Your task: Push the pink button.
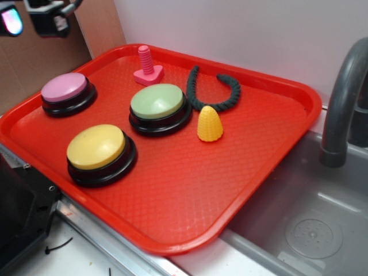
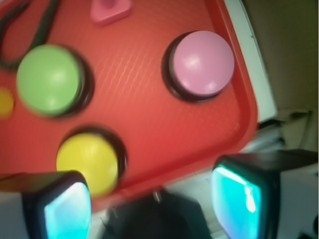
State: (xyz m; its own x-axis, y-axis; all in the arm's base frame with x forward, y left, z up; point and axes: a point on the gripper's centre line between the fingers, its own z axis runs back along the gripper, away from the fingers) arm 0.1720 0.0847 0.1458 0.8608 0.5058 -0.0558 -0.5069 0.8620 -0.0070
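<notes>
One red tray [image 1: 276,144] holds three round buttons: one pink [image 1: 64,87], one green [image 1: 156,102] and one yellow [image 1: 95,146]. Also on it are one pink screw [image 1: 147,64], one yellow toy corn [image 1: 210,123] and one dark rope [image 1: 211,86]. One grey tap [image 1: 344,103] stands beside one sink [image 1: 299,224].

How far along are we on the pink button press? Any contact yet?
Nothing is pressed yet. The pink button sits untouched at the tray's left corner. The gripper hangs high above the tray edge, fingers apart and empty, with the button ahead of them in the wrist view. Left: line up over its cap, descend, and push.
</notes>
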